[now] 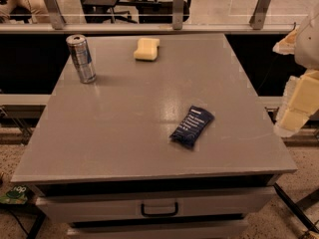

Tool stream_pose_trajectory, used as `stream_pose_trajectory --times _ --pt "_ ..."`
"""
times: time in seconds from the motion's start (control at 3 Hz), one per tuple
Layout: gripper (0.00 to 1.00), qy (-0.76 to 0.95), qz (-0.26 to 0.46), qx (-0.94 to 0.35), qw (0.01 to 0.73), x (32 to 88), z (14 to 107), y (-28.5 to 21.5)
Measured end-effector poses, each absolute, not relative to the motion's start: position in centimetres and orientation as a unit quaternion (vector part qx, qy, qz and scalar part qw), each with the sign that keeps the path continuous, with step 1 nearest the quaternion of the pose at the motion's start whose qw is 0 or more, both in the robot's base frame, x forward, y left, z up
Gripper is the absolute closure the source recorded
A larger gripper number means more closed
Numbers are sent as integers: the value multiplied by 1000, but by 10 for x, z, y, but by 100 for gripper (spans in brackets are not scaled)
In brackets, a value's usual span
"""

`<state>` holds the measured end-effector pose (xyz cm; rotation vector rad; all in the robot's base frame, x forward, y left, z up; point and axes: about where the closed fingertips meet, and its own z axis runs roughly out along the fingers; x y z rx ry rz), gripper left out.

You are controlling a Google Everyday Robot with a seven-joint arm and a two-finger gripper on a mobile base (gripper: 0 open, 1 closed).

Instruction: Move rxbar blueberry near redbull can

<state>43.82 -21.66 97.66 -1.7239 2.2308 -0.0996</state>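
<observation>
Starting the reach for the bar [192, 126] looks to be the step in hand. It lies flat on the counter [124, 133], lower right of centre, well apart from the can [81, 59] standing upright at the upper left. My tool [295, 114] hangs at the right edge of the frame, beside the counter, with neither thing in it; how far open it is I cannot tell. Next I must bring it over the bar and grasp across its narrow width. I count one bar, one can and one yellow block [147, 49].
</observation>
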Motion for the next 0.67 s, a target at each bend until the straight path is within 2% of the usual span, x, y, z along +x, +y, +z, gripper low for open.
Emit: stream_pose_trajectory --times 0.67 --pt "0 768 -28 -620 158 441 977 -207"
